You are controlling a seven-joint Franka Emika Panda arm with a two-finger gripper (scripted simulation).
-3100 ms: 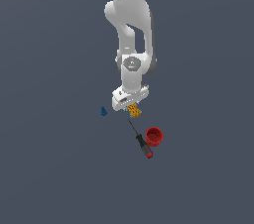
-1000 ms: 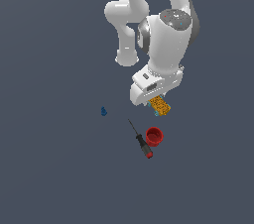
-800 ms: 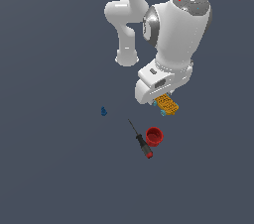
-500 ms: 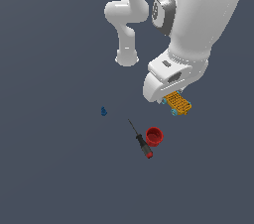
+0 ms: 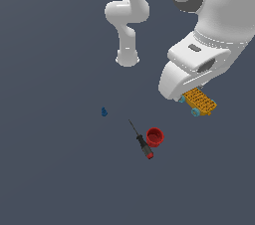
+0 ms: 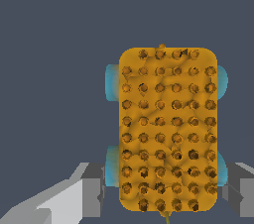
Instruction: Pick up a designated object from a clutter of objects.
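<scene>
The claw (image 6: pixel 161 188) was clenched on the block (image 5: pixel 199 101) at one end, holding it clear of the worktop (image 5: pixel 60 169), well apart from the cup (image 5: pixel 154 137) and screwdriver (image 5: pixel 141 141). Done well, the lift would stay slow and level, since the block's free end could twist loose.

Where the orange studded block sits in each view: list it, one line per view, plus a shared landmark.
Exterior view: orange studded block juts from under the white hand, at the exterior view's right, above the red cup.
Wrist view: block fills the centre, between the grey fingers.
Shared landmark: its light blue wheels.
</scene>
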